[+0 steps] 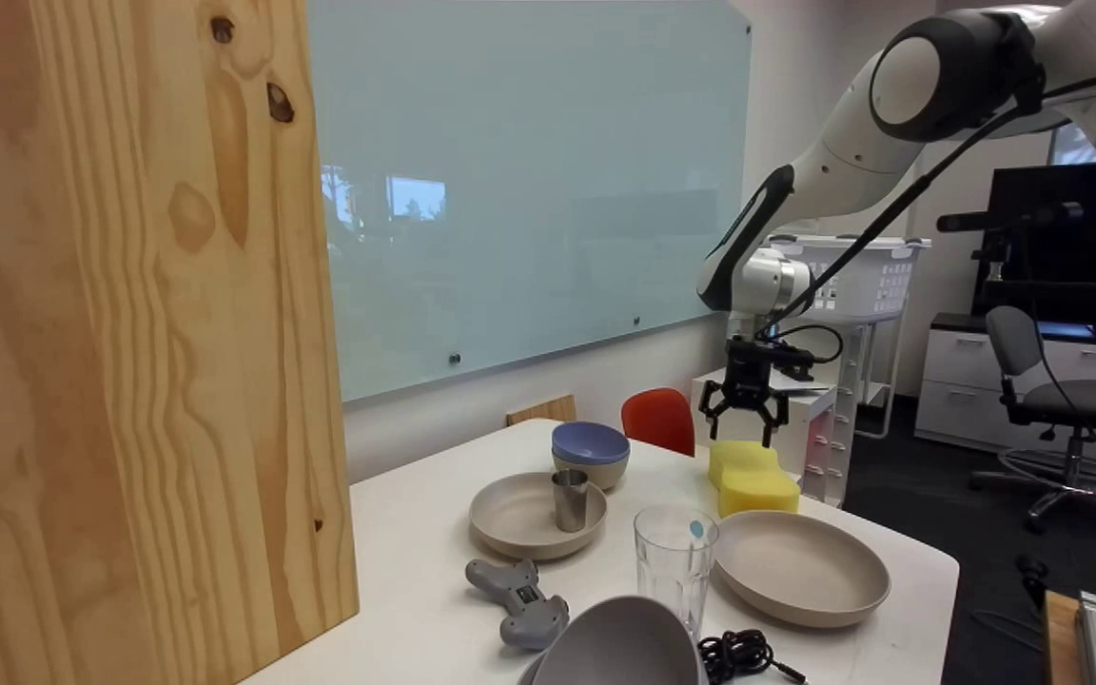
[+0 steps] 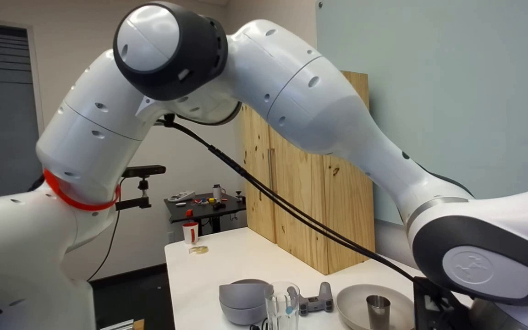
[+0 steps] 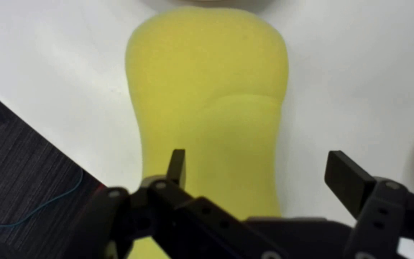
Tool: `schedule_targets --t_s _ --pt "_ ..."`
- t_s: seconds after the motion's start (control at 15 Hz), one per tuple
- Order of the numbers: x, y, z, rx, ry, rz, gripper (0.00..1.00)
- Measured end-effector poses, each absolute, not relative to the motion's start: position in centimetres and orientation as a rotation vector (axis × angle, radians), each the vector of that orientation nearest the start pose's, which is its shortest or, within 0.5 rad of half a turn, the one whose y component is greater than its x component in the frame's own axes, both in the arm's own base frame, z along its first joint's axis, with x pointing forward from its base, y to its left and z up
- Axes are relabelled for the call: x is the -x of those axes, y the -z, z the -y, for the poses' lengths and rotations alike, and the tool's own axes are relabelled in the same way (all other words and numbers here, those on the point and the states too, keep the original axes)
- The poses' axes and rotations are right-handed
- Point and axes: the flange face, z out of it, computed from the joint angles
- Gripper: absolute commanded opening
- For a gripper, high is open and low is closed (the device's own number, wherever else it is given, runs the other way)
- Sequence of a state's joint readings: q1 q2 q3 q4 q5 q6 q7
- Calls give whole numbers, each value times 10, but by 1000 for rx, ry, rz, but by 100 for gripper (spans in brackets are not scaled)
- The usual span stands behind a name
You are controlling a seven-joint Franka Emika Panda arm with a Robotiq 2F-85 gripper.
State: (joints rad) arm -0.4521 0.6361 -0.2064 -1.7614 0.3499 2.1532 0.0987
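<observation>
My gripper (image 1: pixel 740 438) hangs pointing down just above a yellow sponge-like block (image 1: pixel 755 485) on the white table (image 1: pixel 424 533). Its jaws stand wide apart, and nothing is held between them. In the wrist view the yellow block (image 3: pixel 207 72) is long, with a narrowed middle and a curved crease. The left fingertip (image 3: pixel 176 167) overlaps the block in that view, while the right one is over white table beside it. Right in front of the block, in an exterior view, is a beige plate (image 1: pixel 800 571). The gripper is out of frame in an exterior view.
Near the block stand a clear glass (image 1: pixel 674 571), a plate (image 1: pixel 500 518) holding a metal cup (image 1: pixel 570 499), and a blue bowl (image 1: pixel 591 442) stacked on a beige one. A game controller (image 1: pixel 521 604), grey bowls (image 2: pixel 243 305) and a coiled cable (image 1: pixel 743 655) lie closer. Tall wooden panels (image 2: pixel 300 192) rise from the table.
</observation>
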Motion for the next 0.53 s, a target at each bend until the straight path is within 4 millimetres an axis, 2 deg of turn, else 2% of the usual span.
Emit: schedule_targets --t_s 0.27,0.53 --pt "-494 -184 377 2573 -309 -1390 100" --pt "-479 -188 384 2568 -308 -1381 100"
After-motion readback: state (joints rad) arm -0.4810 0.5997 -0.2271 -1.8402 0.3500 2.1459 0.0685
